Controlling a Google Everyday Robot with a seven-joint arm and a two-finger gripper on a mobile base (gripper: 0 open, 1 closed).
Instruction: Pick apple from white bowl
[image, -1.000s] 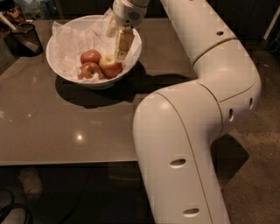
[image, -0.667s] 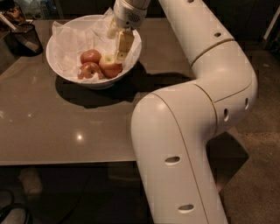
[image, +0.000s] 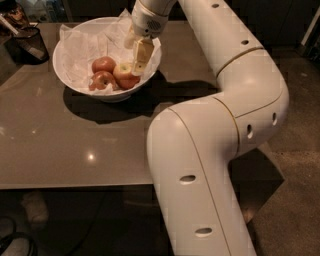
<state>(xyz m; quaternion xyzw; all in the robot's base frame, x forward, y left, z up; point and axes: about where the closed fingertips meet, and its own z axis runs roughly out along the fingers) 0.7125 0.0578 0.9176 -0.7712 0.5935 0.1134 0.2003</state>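
Barely moved, the end effector stays against the round red-orange apple in the glossy, paper-lined white bowl on the smooth counter; its grip cannot be told.

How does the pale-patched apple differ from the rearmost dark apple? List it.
Colour: the apple has a pale yellow-green patch; the back dark apple is evenly red. Position: the claw sits right at the apple; the back dark apple lies clear of it. Both rest in the white bowl.
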